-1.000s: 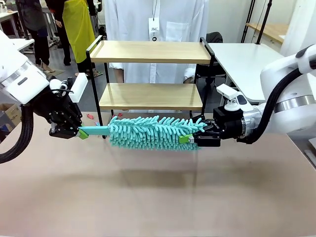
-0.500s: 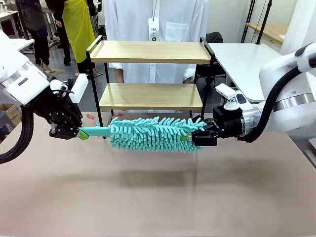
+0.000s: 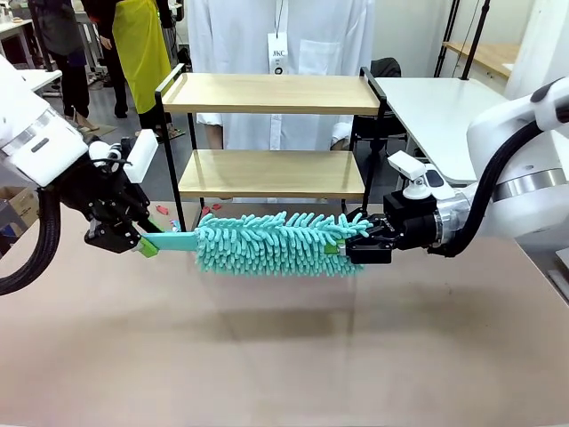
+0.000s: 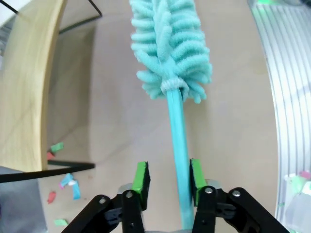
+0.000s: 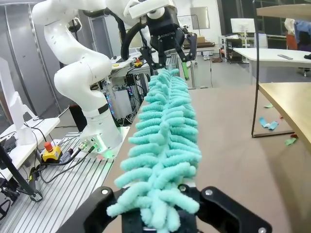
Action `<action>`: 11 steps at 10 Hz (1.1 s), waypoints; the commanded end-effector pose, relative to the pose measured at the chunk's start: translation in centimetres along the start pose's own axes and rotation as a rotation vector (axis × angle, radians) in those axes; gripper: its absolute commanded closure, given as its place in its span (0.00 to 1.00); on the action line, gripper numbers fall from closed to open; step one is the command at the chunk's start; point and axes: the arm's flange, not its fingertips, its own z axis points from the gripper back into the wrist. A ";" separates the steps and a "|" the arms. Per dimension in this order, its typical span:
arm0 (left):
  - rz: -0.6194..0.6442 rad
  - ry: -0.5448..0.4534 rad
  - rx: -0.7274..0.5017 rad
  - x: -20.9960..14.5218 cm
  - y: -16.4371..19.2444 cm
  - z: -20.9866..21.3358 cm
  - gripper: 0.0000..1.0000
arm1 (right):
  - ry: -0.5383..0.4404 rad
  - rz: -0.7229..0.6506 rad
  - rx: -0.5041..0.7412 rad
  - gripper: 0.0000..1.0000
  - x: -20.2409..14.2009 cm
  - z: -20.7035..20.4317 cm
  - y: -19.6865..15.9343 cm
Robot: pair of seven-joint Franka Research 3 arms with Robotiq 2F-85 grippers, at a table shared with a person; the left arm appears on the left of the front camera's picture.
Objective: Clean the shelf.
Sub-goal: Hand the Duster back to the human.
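Note:
The shelf stands at the far side of the table, a two-tier wooden rack in a black frame; its lower board is bare. In front of it a teal fluffy duster hangs level above the table. My right gripper is shut on the duster's fluffy tip. My left gripper is at the handle end, and its jaws stand open around the thin teal handle. The handle lies against one green pad, with a gap to the other pad.
Small coloured paper scraps lie on the tan tabletop by the shelf's left leg. A person in a white coat stands behind the shelf. A white table is at the back right.
My left gripper's jaws have opened off the duster handle. The right gripper still clamps the fluffy tip, and the duster has stayed at about the same height.

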 end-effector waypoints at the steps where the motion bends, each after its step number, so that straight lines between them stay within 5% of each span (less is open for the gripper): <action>1: -0.003 -0.160 0.011 -0.8 -0.6 1.6 0.00 | 0.000 0.005 -0.006 1.00 0.1 -0.1 -0.1; 2: 0.006 -0.201 0.034 -1.6 -1.0 2.9 0.06 | 0.000 0.005 -0.006 1.00 0.1 -0.1 -0.1; 5: 0.055 -0.334 0.081 -6.7 -2.5 7.0 0.00 | 0.000 0.005 -0.006 1.00 0.1 -0.1 -0.1; 10: 0.081 -0.397 0.092 -10.8 -4.6 9.4 0.00 | 0.000 0.005 -0.006 1.00 0.1 -0.1 -0.1; 11: 0.110 -0.366 0.103 -10.9 -1.8 11.8 0.00 | 0.001 -0.001 -0.002 0.84 -0.1 0.0 0.0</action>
